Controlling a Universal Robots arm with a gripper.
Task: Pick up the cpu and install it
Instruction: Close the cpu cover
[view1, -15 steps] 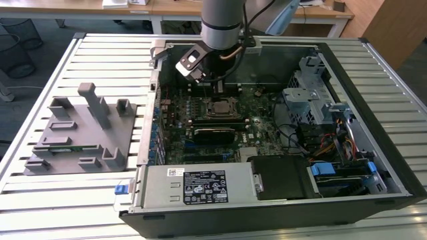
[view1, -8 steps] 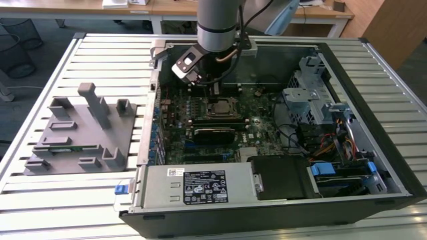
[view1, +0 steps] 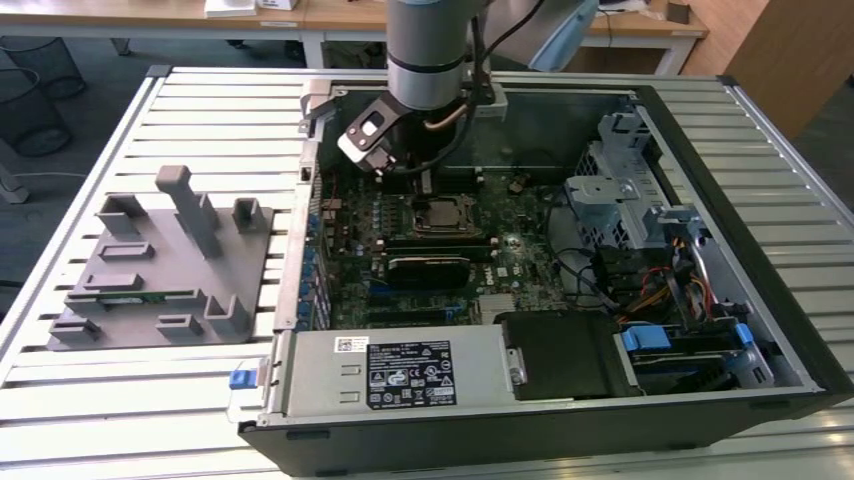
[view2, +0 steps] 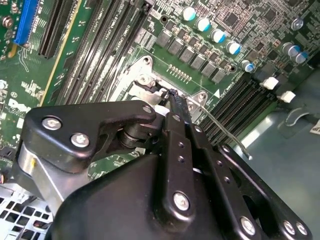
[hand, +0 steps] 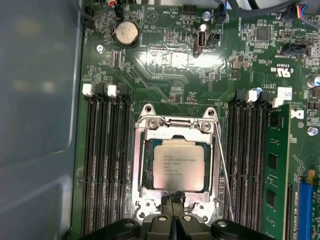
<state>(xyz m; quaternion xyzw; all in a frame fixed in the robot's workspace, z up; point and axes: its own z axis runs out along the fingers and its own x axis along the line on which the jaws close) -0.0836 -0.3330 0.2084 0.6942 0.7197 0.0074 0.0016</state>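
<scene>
The cpu, a flat square chip with a silver-grey top, lies inside the metal socket frame on the green motherboard. In the exterior view the cpu sits mid-board in the open computer case. My gripper hangs just above the socket's edge, beside the chip, with its black fingers pressed together and nothing between them. In the second wrist view the gripper points down at the socket corner, hiding the chip. A thin wire lever runs along one side of the socket.
Dark memory slots flank the socket, and a green memory strip stands in one. A grey fixture block lies outside the case at the exterior view's left. Power supply, cables and drive cage crowd the case.
</scene>
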